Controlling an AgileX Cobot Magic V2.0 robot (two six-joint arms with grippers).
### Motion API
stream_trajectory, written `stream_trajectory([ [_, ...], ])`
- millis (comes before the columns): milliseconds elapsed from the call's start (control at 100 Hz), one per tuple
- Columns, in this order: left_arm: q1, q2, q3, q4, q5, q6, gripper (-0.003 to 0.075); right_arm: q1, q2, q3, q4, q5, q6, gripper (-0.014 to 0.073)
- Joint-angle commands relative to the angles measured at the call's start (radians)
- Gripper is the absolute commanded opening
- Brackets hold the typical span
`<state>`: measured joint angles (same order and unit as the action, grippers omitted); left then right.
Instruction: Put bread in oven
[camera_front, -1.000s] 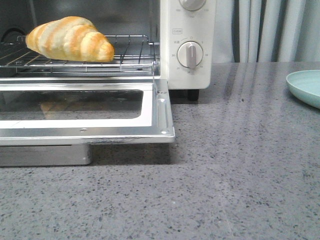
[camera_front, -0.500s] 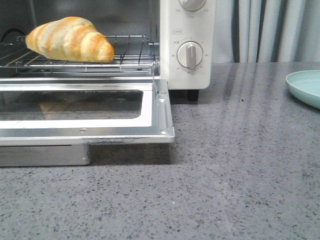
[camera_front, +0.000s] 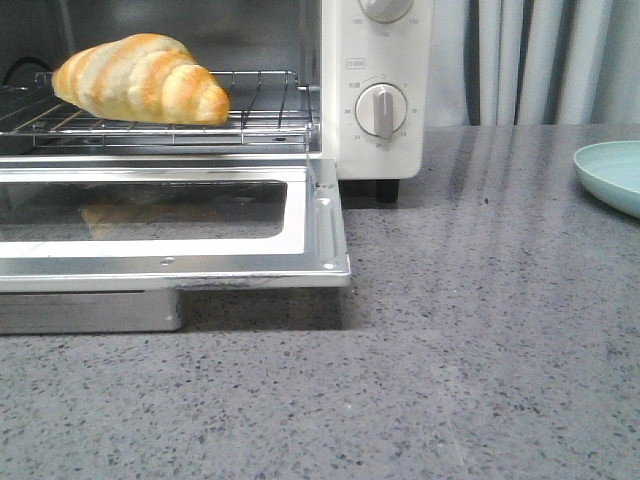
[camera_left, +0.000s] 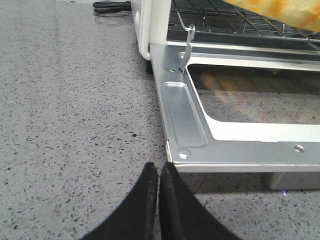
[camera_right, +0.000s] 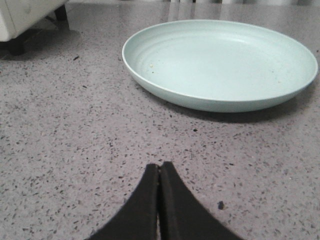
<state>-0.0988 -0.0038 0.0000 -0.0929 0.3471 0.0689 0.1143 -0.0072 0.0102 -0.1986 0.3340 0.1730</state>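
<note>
The bread (camera_front: 140, 78), a golden-brown striped croissant roll, lies on the wire rack (camera_front: 255, 112) inside the cream-white oven (camera_front: 378, 90). The oven's glass door (camera_front: 160, 215) hangs open and flat. A bit of the bread shows in the left wrist view (camera_left: 285, 9). My left gripper (camera_left: 159, 170) is shut and empty, low over the counter just off the near left corner of the open door (camera_left: 185, 127). My right gripper (camera_right: 160, 170) is shut and empty, over the counter in front of a pale green plate (camera_right: 220, 62). Neither gripper shows in the front view.
The pale green plate (camera_front: 612, 172) sits at the right edge of the grey speckled counter (camera_front: 480, 350). A metal crumb tray (camera_front: 90, 310) sticks out under the door. A black cord (camera_left: 111, 6) lies beside the oven. Curtains (camera_front: 540, 60) hang behind.
</note>
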Motion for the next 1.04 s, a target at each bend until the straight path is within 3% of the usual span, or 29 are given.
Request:
stream_trajectory([
  [0, 0.002, -0.029, 0.023, -0.002, -0.044, -0.009, -0.0021, -0.011, -0.021, 0.013, -0.021, -0.027, -0.012, -0.0069],
  [1030, 0.002, -0.029, 0.023, -0.002, -0.044, -0.009, -0.0021, -0.028, -0.021, 0.013, -0.024, -0.034, -0.012, -0.0069],
])
